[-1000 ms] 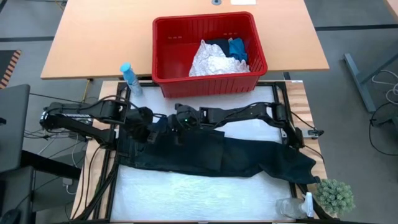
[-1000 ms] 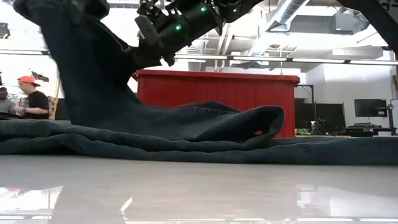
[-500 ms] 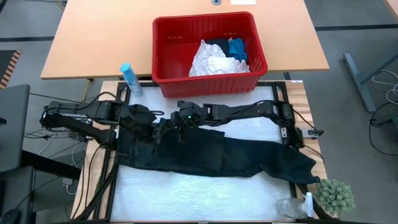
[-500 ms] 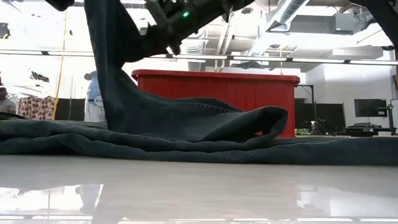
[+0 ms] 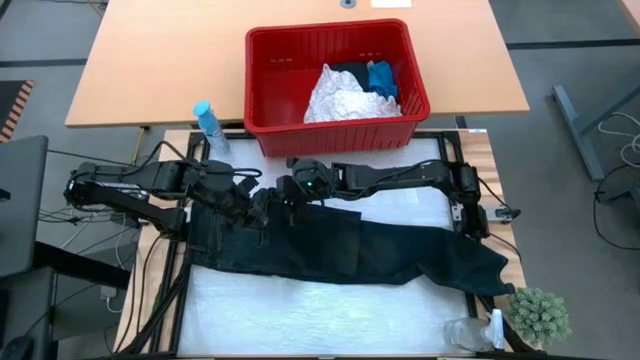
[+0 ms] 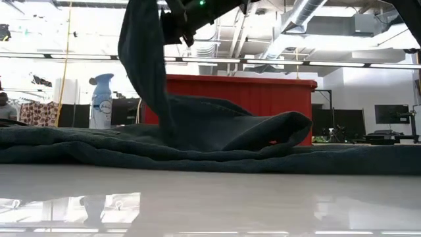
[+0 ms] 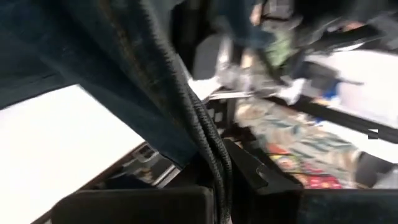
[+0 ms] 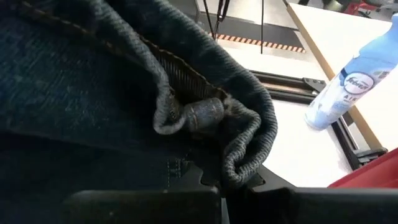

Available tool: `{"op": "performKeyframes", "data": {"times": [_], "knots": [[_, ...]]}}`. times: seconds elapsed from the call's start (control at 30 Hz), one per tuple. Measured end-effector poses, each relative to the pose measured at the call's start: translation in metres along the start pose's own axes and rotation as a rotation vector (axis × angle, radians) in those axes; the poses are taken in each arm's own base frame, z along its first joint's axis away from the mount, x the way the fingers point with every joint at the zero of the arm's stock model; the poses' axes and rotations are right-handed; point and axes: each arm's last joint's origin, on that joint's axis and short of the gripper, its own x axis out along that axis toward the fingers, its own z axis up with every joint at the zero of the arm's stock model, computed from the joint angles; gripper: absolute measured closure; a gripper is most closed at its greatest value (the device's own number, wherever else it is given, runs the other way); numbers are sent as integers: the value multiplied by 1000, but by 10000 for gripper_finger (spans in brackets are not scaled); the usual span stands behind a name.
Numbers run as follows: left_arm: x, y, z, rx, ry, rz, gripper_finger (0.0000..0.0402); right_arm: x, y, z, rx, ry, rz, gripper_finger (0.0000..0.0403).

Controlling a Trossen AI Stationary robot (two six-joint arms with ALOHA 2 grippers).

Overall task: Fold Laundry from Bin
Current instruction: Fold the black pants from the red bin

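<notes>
One red bin (image 5: pixel 268 110) sits at twelve o'clock on the table. Three cloth pieces lie inside it: one white crinkled piece (image 5: pixel 337 97), one bright blue piece (image 5: pixel 381 77), one dark piece (image 5: pixel 348 68). One dark denim garment (image 5: pixel 390 255) lies across the middle. One blue spray bottle (image 5: pixel 209 126) stands at ten o'clock. One small green plant (image 5: pixel 538 313) sits at four o'clock, one clear bottle (image 5: pixel 470 332) just beside it.
</notes>
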Motion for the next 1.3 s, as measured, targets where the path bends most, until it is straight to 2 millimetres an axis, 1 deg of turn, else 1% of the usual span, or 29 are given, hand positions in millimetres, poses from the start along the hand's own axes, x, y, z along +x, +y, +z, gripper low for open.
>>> {"op": "performKeyframes", "data": {"times": [0.1,0.23,0.3,0.37,0.43,0.47,0.5,0.57,0.6,0.67,0.8,0.93,1.07,1.13,1.2,1.3], "knots": [[0,12,-1,24,20,122,401,1,-2,-2,2,8,-5,379],[-6,34,0,73,31,357,401,1,-4,-3,4,19,-13,380],[-8,43,0,95,31,455,401,6,-4,-7,4,23,-13,380],[-8,49,1,110,29,517,401,9,-4,-9,4,31,-5,380],[-3,54,3,111,37,540,401,11,-4,-12,6,41,11,380],[-1,57,3,116,42,550,401,17,-4,-15,6,35,13,380],[2,61,4,121,50,559,401,18,-4,-15,7,31,11,380],[7,67,6,119,59,568,401,22,-2,-23,6,71,23,380],[10,70,6,117,65,572,401,28,-1,-27,5,77,25,380],[15,78,8,114,80,599,401,33,-1,-31,7,72,37,380],[18,93,10,113,75,658,401,41,1,-38,7,88,50,374],[17,103,12,107,37,726,401,46,2,-44,4,104,53,361],[16,107,13,116,1,764,401,47,0,-45,-25,104,51,349],[16,107,14,143,-19,771,399,47,1,-45,-47,100,80,346],[15,107,15,173,-28,783,390,47,1,-45,-64,94,98,341],[13,110,15,175,-33,816,366,47,1,-45,-80,93,103,329]]}}
